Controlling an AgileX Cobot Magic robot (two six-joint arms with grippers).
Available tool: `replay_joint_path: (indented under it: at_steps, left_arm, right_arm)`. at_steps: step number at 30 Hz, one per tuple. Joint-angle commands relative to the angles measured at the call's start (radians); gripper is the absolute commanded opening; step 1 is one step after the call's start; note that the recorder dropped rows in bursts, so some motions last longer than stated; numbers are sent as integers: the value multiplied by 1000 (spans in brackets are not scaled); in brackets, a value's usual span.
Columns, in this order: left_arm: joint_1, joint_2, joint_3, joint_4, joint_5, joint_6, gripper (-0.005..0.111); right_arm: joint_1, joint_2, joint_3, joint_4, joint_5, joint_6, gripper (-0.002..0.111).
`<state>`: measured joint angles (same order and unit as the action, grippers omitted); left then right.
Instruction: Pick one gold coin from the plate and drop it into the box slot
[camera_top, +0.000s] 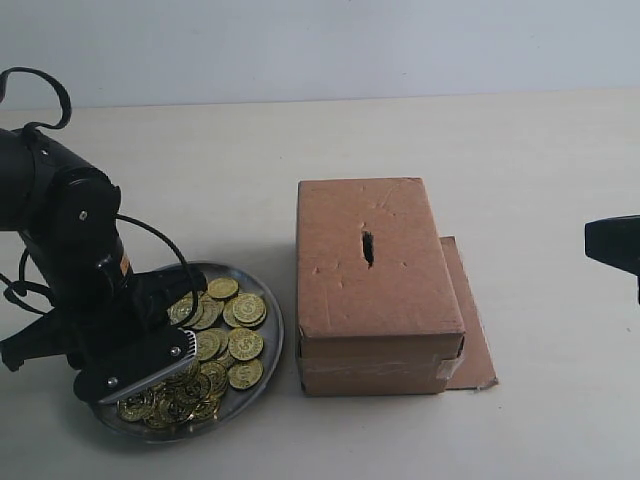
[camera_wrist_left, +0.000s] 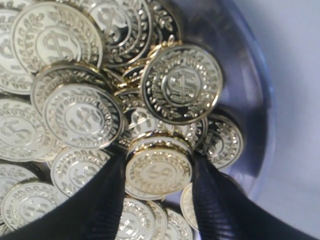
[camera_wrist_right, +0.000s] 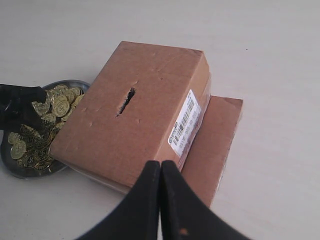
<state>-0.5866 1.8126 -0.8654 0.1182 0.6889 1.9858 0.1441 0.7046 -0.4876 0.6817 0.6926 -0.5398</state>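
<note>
The silver plate at the front left holds a heap of gold coins. My left gripper reaches down into the heap. In the left wrist view its two black fingers press on both sides of one gold coin, which lies on other coins above the plate's floor. The brown box stands right of the plate, its dark slot in the middle of the top. My right gripper is shut and empty, held off to the box's right.
A flat cardboard flap sticks out from the box's right side on the pale table. The box's side carries a white barcode label. The plate and the left arm show beyond the box in the right wrist view.
</note>
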Motion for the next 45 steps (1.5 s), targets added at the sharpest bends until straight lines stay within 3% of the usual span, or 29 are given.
replay_joint_path:
  at_steps: [1,45]
  left_arm:
    - [-3,2,2,10,-10,-6,36]
    - [-3,-38,2,-10,-14,-10,36]
  right_arm:
    - [2,1,-8,8,1,-8,0]
    - [2,1,-8,8,1,-8,0]
